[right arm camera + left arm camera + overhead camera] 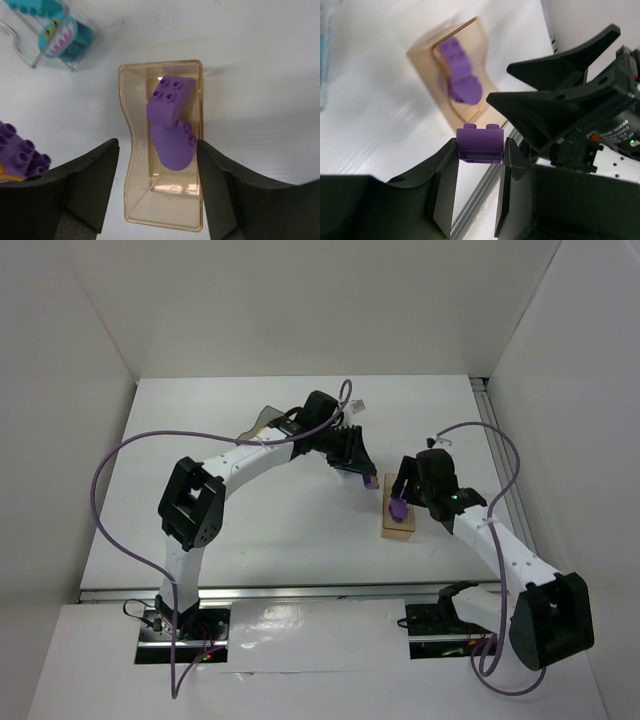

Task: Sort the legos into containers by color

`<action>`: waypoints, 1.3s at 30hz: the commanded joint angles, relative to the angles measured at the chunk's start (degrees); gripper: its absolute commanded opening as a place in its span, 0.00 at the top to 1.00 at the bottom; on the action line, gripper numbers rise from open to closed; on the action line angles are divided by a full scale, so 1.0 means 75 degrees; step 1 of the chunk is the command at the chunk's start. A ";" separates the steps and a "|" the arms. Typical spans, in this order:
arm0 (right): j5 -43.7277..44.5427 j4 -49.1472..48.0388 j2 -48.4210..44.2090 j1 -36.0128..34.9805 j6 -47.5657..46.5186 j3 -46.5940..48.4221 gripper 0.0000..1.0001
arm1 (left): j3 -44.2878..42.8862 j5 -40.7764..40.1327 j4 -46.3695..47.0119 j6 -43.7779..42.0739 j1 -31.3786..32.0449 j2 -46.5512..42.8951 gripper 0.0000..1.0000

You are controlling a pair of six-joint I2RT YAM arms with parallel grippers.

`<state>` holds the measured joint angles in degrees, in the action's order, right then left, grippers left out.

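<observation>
Purple brick [480, 146] sits clamped in left gripper [481, 156]; right gripper [157, 150] gapes empty over tan bin [137, 200]; teal legos [65, 37] show plainly only in its camera.

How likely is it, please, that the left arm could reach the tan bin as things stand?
Quite likely: the right gripper hangs open over the tan bin, but leaves much of its mouth clear, with the left gripper holding a purple brick close beside.
</observation>
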<state>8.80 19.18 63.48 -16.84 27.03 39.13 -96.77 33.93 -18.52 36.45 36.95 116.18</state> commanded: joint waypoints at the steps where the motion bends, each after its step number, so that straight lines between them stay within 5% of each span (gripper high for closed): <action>1: 0.0875 0.0383 -0.0974 0.0101 0.0156 0.0477 0.31 | -0.0666 -0.0293 -0.0236 -0.0019 0.0287 0.0212 1.00; 15: 0.3140 0.1732 -0.2711 0.0171 0.0768 0.1016 0.16 | -0.2459 -0.1067 -0.1034 0.0051 0.1319 0.1606 0.99; 16: 0.3140 0.1732 -0.2711 0.0171 0.0768 0.1098 0.16 | -0.2623 -0.1067 -0.1127 0.0051 0.1389 0.1769 0.90; 17: 0.3140 0.1732 -0.2711 0.0171 0.0768 0.1098 0.16 | -0.2624 -0.0975 -0.1128 0.0051 0.1390 0.1864 0.63; 21: 0.2975 0.1732 -0.2629 0.0171 0.0768 0.1098 0.16 | -0.2835 -0.0623 -0.1128 0.0051 0.1390 0.2087 0.41; 22: 0.2975 0.1813 -0.2629 0.0171 0.0768 0.1098 0.15 | -0.2835 -0.0622 -0.1128 -0.0019 0.1390 0.2087 0.25; 23: 0.2975 0.1814 -0.2478 0.0171 0.0768 0.1180 0.15 | -0.2835 -0.0622 -0.1128 -0.0020 0.1390 0.2018 0.20; 24: 0.3091 0.1895 -0.2476 0.0171 0.0768 0.1180 0.07 | -0.2835 -0.0622 -0.1128 -0.0089 0.1390 0.1878 0.14; 26: 0.3267 0.2001 -0.2231 0.0171 0.0860 0.1262 0.00 | -0.2835 -0.0622 -0.1385 -0.0253 0.1390 0.1725 0.11; 33: 0.3879 0.2610 -0.1610 0.0474 0.1799 0.1695 0.00 | -0.2778 -0.2109 -0.2720 -0.1097 0.1215 0.0320 0.08; 39: 0.0956 0.1850 -0.1083 0.2524 0.1390 0.1580 0.00 | -0.1830 -0.3375 -0.3132 -0.1356 0.0256 -0.1541 0.06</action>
<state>27.33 35.62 54.37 -2.74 37.87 49.45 -112.75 15.11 -39.55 28.42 43.27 113.34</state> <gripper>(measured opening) 0.994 0.934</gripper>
